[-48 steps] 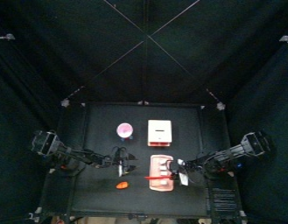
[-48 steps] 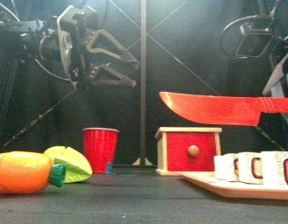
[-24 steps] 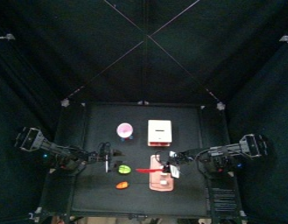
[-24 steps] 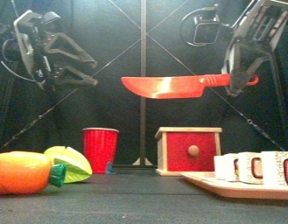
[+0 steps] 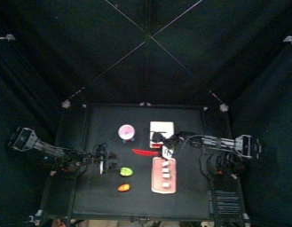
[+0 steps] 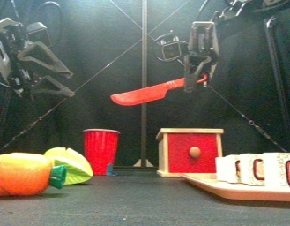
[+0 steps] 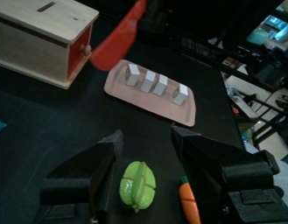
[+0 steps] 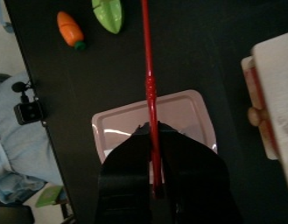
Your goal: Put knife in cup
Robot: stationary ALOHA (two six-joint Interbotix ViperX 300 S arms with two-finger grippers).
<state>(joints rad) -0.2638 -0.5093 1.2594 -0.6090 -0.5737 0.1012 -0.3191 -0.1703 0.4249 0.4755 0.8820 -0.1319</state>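
Front view: my right claw [image 6: 197, 78] clamps the light, stiff knife [image 6: 147, 92] by its handle above the table; left claw [image 6: 47, 78] gapes.

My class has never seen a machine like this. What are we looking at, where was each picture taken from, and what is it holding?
It is a robot with two black arms at a small table. One picture looks straight down, one looks level across the table, and one camera rides on each wrist. The right hand grips a red toy knife in the air. The left hand hangs open and empty. On the table: a red cup, a white box, a pink tray of small blocks, and toy vegetables.
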